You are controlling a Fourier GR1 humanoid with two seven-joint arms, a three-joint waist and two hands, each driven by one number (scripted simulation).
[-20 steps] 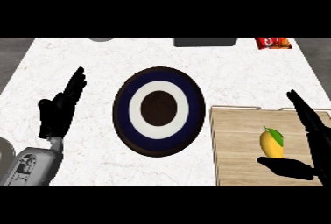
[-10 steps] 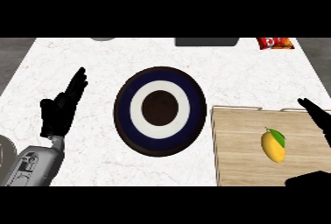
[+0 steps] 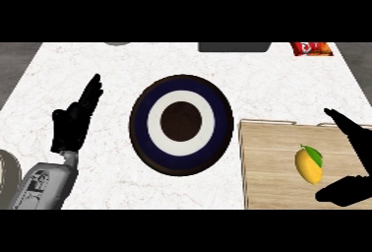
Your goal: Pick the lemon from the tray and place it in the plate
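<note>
So my right hand (image 3: 354, 162) is spread wide around the yellow lemon (image 3: 309, 165) on the wooden tray (image 3: 269, 162), not touching. Its long axis runs up-down, leafy green tip pointing away. Left hand (image 3: 73, 118) rests open beside the round navy-and-white plate (image 3: 181, 124).

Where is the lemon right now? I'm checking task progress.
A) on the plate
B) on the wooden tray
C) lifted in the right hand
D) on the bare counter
B: the lemon lies on the wooden tray, beside the open right hand and apart from the plate.

A kitchen; white marble counter (image 3: 254, 83) bearing a plate (image 3: 181, 124); wooden tray (image 3: 272, 167); snack packet (image 3: 312, 47).
</note>
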